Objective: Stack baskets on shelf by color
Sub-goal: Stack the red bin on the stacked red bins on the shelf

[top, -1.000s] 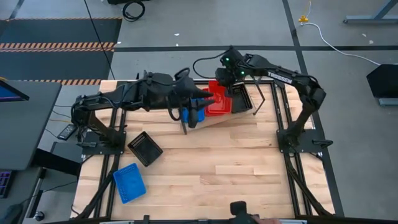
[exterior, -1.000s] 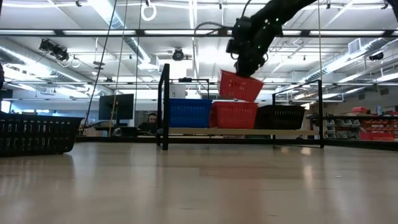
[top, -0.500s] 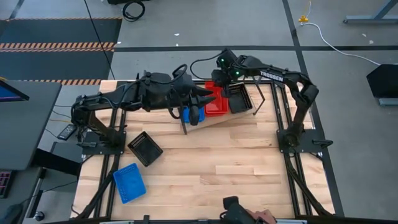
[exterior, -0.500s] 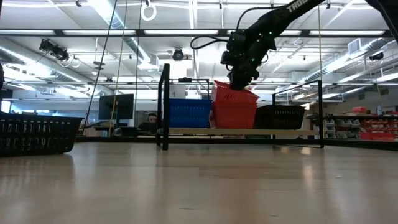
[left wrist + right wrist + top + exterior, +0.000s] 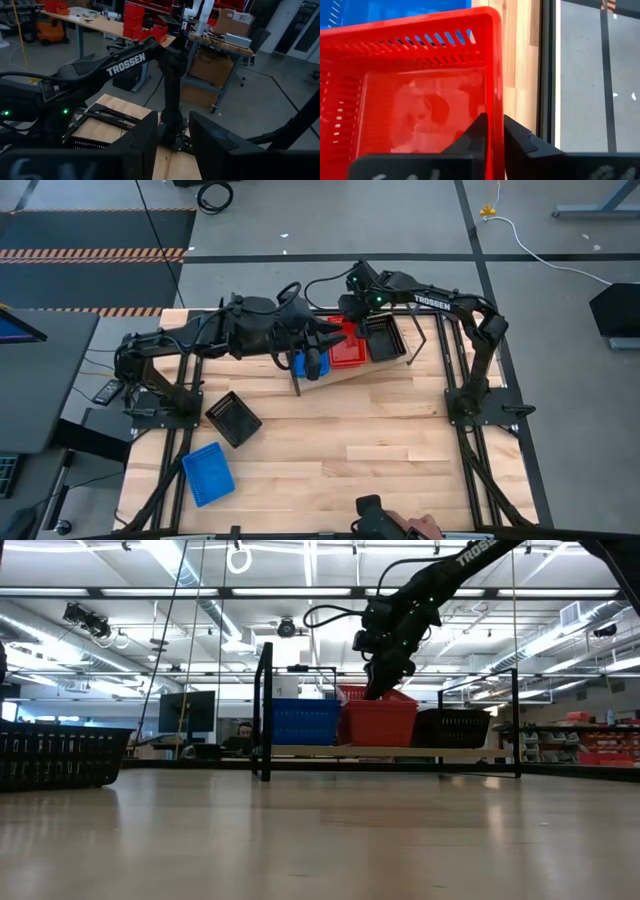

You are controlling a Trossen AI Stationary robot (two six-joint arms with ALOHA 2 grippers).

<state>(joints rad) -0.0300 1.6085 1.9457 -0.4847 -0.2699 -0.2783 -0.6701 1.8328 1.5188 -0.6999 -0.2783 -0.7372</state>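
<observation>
Right tool (image 5: 493, 131) astride red basket (image 5: 420, 100) rim, fingers barely parted, basket nested on red one mid-shelf (image 5: 480, 752) between blue (image 5: 305, 722) and black (image 5: 452, 727); left tool (image 5: 312, 365) half-open, empty, near blue.

You're looking at a glossy red plastic mesh basket (image 5: 420, 100), its floor smooth and reflective; a pale wooden shelf plank (image 5: 520, 60) with matt visible grain; and a light, faintly sheened wooden tabletop (image 5: 320, 840).
</observation>
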